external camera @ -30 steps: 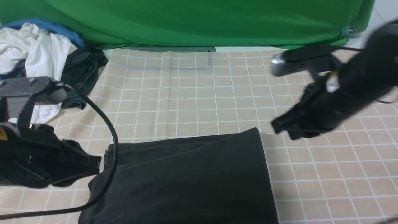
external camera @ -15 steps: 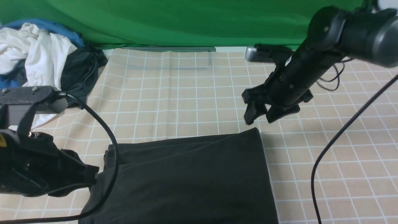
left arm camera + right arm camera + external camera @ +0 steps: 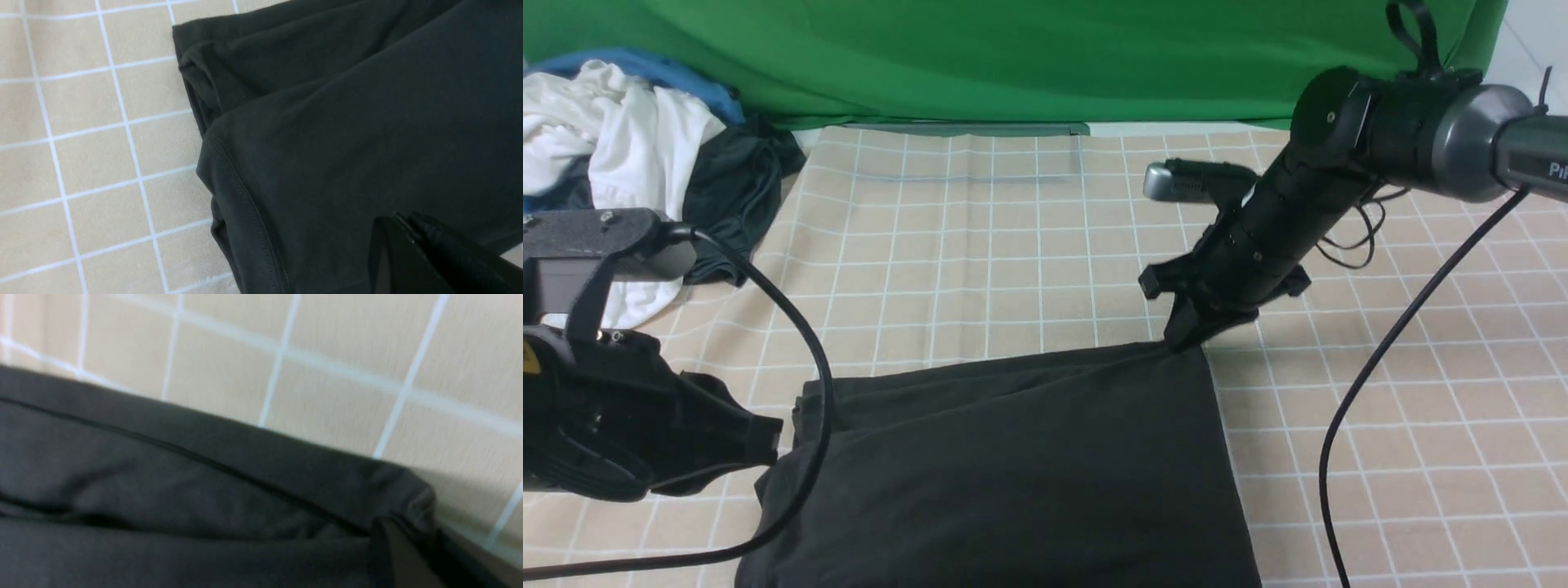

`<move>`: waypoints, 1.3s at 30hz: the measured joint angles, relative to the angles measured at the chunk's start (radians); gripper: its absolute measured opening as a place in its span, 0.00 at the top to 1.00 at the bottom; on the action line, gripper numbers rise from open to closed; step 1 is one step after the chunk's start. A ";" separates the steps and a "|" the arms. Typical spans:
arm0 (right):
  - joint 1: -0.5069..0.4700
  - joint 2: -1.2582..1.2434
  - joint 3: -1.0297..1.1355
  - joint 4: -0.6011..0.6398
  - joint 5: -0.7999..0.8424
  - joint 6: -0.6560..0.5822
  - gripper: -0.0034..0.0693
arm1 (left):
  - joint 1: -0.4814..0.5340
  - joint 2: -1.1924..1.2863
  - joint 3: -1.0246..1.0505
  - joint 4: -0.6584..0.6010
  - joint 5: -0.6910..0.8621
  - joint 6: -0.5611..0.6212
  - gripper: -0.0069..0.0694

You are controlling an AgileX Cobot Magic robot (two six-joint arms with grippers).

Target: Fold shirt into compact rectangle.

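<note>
Large, very dark green-black shirt of soft knit fabric, lying partly folded into a rough rectangle on the desk under a beige cloth with white grid lines, near edge cut off by the front view. Judged light, limp and non-slip; likely to sag and drag if lifted from one point, so best taken at corners or along stitched hems, both arms together. Layered folds bunched at the far left corner, seen from the left wrist; risk of these slipping apart when moved.

Right gripper angled steeply down from the raised right arm, tips at the far right corner of the shirt. Right wrist view blurred; fabric puckered against a finger at that corner. Grasp probable but not confirmed: cannot tell whether clenched or released.

Left gripper held raised and angled steeply down near the shirt's left edge, above it and not touching. In the left wrist view, fingers pressed together over the fabric, no cloth visibly between them.

Pile of white, blue and dark grey clothes at far left, well apart.
</note>
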 joint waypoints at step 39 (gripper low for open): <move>-0.197 -0.884 0.259 -0.167 -0.159 0.002 0.90 | 0.000 0.000 0.000 0.008 -0.002 -0.014 0.88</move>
